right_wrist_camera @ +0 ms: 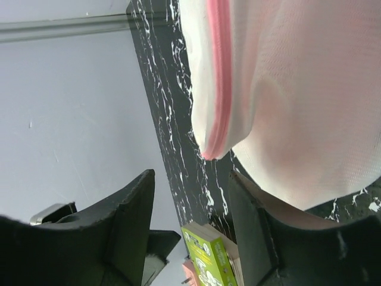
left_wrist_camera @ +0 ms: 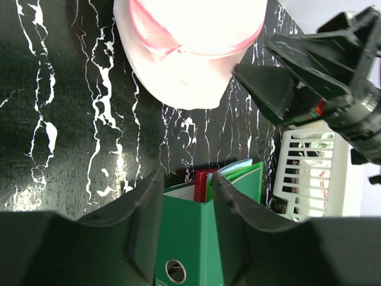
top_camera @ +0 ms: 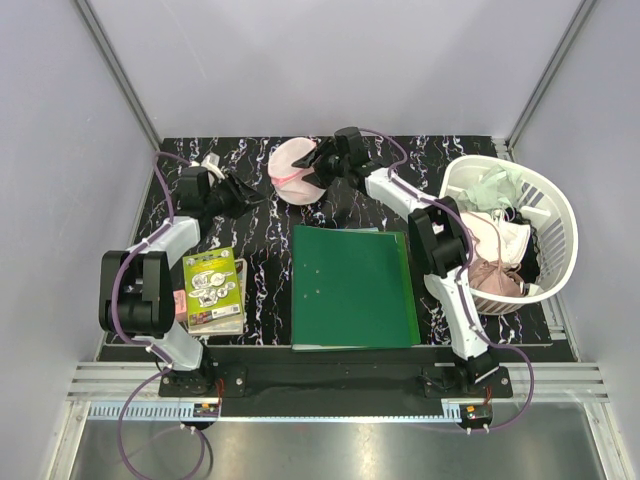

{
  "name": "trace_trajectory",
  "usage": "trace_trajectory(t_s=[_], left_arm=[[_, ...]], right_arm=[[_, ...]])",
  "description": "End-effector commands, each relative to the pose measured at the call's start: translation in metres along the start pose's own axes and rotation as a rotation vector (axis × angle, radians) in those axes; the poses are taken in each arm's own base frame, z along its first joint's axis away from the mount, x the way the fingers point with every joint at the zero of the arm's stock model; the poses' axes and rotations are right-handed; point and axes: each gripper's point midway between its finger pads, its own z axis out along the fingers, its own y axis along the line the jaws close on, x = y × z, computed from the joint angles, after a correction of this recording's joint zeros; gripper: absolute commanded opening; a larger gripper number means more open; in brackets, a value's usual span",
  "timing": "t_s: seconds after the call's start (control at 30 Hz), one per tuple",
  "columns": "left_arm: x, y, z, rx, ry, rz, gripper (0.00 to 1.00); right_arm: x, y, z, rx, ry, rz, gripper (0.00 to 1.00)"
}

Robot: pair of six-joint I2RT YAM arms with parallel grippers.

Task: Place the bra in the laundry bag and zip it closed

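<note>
The left arm point(top_camera: 150, 290) and right arm point(top_camera: 452, 275) share white shells and black joint housings. Purple cables point(top_camera: 160, 180) run along both. The left gripper point(top_camera: 255, 197) and right gripper point(top_camera: 312, 165) have matte black wedge-shaped fingers point(left_wrist_camera: 137, 220). The right one bears a small red mark point(left_wrist_camera: 319, 107).

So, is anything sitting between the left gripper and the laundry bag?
Nothing visible does. Only bare marbled table lies between the left gripper and the laundry bag. The right gripper sits at the bag's other side, out of that path.
</note>
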Motion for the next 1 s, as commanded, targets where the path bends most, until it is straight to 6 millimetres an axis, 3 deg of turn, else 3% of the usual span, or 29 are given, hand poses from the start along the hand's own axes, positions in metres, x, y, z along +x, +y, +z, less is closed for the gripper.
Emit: trace_trajectory(t_s=[0.0, 0.13, 0.17, 0.23, 0.27, 0.33, 0.4, 0.47, 0.53, 0.57, 0.63, 0.67, 0.73, 0.77, 0.83, 0.97], left_arm=[[-0.010, -0.014, -0.003, 0.051, -0.026, 0.047, 0.45], [-0.015, -0.023, -0.007, 0.065, -0.039, 0.066, 0.53], [-0.017, -0.024, -0.007, 0.065, -0.042, 0.077, 0.55], [-0.015, -0.021, -0.006, 0.052, -0.028, 0.081, 0.55], [-0.018, -0.022, -0.007, 0.050, -0.031, 0.097, 0.56], [-0.016, -0.018, -0.006, 0.032, -0.022, 0.097, 0.56], [-0.017, -0.016, -0.005, 0.023, -0.021, 0.105, 0.56], [-0.017, -0.017, -0.005, 0.029, -0.018, 0.109, 0.56], [-0.016, -0.017, -0.005, 0.030, -0.015, 0.112, 0.56], [-0.015, -0.016, -0.006, 0.026, -0.013, 0.114, 0.56], [-0.015, -0.017, -0.008, 0.027, -0.018, 0.121, 0.58], [-0.017, -0.020, -0.010, 0.036, -0.026, 0.132, 0.59], [-0.019, -0.025, -0.011, 0.051, -0.031, 0.145, 0.60], [-0.020, -0.029, -0.012, 0.063, -0.031, 0.165, 0.61], [-0.024, -0.033, -0.013, 0.071, -0.037, 0.190, 0.61], [-0.019, -0.038, -0.012, 0.060, 0.008, 0.271, 0.60]], right_arm=[[0.000, 0.007, 0.014, -0.012, -0.029, 0.030, 0.59], [-0.001, -0.001, 0.026, 0.011, -0.035, 0.021, 0.55], [-0.005, 0.009, 0.027, -0.008, -0.046, 0.013, 0.53], [-0.003, -0.003, 0.037, 0.016, -0.034, 0.006, 0.47], [-0.005, 0.007, 0.037, -0.004, -0.037, -0.003, 0.45], [-0.002, 0.001, 0.043, -0.004, -0.016, -0.007, 0.35], [-0.001, 0.011, 0.042, -0.038, -0.002, -0.029, 0.28], [0.001, 0.015, 0.039, -0.055, 0.006, -0.054, 0.18], [0.000, 0.036, 0.029, -0.126, 0.015, -0.078, 0.10], [0.003, 0.031, 0.028, -0.131, 0.030, -0.078, 0.07], [0.002, 0.052, 0.014, -0.200, 0.039, -0.093, 0.02], [0.005, 0.044, 0.013, -0.206, 0.051, -0.082, 0.00], [0.009, 0.062, 0.000, -0.295, 0.076, -0.094, 0.00], [0.014, 0.053, 0.000, -0.294, 0.104, -0.046, 0.00], [0.020, 0.065, -0.010, -0.387, 0.147, -0.035, 0.00], [0.030, 0.057, -0.020, -0.407, 0.189, 0.016, 0.00]])
